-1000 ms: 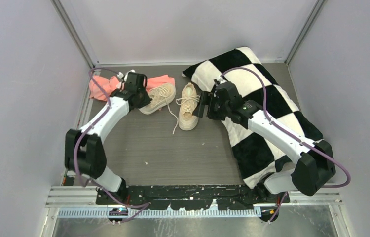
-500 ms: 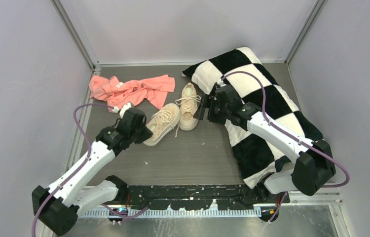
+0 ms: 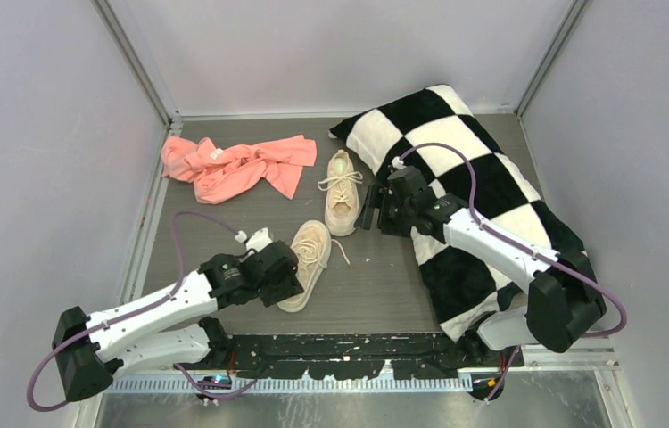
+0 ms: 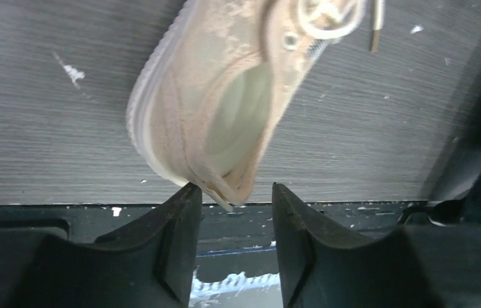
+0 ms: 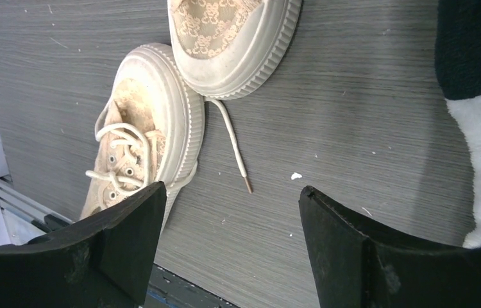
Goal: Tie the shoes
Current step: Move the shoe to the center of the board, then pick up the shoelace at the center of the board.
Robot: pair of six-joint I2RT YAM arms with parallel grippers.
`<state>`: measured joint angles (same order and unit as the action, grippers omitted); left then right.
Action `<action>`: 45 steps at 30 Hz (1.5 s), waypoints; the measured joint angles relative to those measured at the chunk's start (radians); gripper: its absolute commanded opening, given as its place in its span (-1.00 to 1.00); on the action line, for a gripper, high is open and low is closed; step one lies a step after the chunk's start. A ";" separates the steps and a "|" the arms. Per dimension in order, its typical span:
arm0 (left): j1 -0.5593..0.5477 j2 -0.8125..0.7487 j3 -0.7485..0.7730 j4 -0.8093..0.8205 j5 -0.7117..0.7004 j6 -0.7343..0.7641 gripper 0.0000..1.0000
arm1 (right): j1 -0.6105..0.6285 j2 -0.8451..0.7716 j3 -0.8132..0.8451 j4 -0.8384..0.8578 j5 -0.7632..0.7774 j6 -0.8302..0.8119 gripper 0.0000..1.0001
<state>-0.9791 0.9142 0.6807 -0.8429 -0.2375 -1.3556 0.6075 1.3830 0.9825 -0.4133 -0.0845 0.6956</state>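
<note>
**Q:** Which step is in hand?

**A:** Staging, not tying, by my read. Your left end effector [image 4: 233, 192] stands part-open astride the heel of the near shoe [image 3: 309, 263]. One finger seems to touch the heel rim and the other is apart, so nothing is clamped. That shoe lies heel-first toward the front edge of the tabletop [image 3: 384, 285]. The far shoe [image 3: 342, 189] sits just beyond it, toe to toe, beside the checkered pillow [image 3: 478, 169]. A bow shows on the far shoe.

**Q:** And the right side?

**A:** Your right end effector [image 5: 231, 196] hangs wide and empty over bare tabletop by the two toes. A loose lace end [image 5: 228, 144] lies below it.

**Q:** What does the next move call for?

**A:** You'd want the left off the heel and a lace end in each end effector. The target is thin and limp, so close low.

**Q:** How much room is there?

**A:** It's tight at the heel, with the base rail [image 3: 340, 343] just behind. The pillow crowds your right. Open tabletop lies left of the shoes, and the pink cloth [image 3: 242, 165] is well apart at the back.
</note>
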 measured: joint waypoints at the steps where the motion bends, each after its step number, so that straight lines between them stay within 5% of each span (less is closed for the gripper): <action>1: -0.005 0.019 0.024 -0.009 -0.001 0.015 0.24 | 0.002 0.006 -0.002 0.001 0.001 0.000 0.52; 3: -0.009 0.041 0.098 -0.038 -0.031 0.061 0.50 | 0.009 0.028 -0.004 0.015 0.000 0.000 0.44; 5: -0.009 0.034 0.176 -0.050 -0.085 0.112 0.63 | 0.024 0.064 -0.005 0.031 0.008 -0.002 0.14; 8: 0.003 -0.021 0.252 -0.029 -0.197 0.174 0.62 | 0.057 0.159 0.003 0.049 0.025 -0.015 -0.28; 10: 0.043 -0.076 0.258 -0.023 -0.246 0.212 0.61 | 0.068 0.241 0.025 0.053 0.029 -0.026 -0.33; 17: 0.222 -0.142 0.251 -0.065 -0.259 0.262 0.61 | 0.050 0.510 0.243 0.032 0.065 -0.082 -0.32; 27: 0.228 -0.139 0.067 -0.044 -0.154 0.231 0.44 | -0.056 0.697 0.575 0.026 0.140 -0.122 -0.13; 32: 0.233 -0.032 0.063 -0.029 -0.124 0.260 0.33 | -0.048 0.570 0.433 0.047 0.146 -0.117 0.06; 40: 0.470 0.092 0.031 0.117 0.038 0.317 0.31 | 0.187 0.146 0.049 0.029 0.177 -0.061 0.11; 45: 0.510 0.187 -0.017 0.242 0.101 0.314 0.30 | 0.305 0.092 0.002 0.008 0.227 -0.062 0.34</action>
<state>-0.4694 1.1007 0.6640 -0.6006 -0.1368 -1.0416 0.9123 1.4750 0.9848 -0.4053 0.1425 0.6338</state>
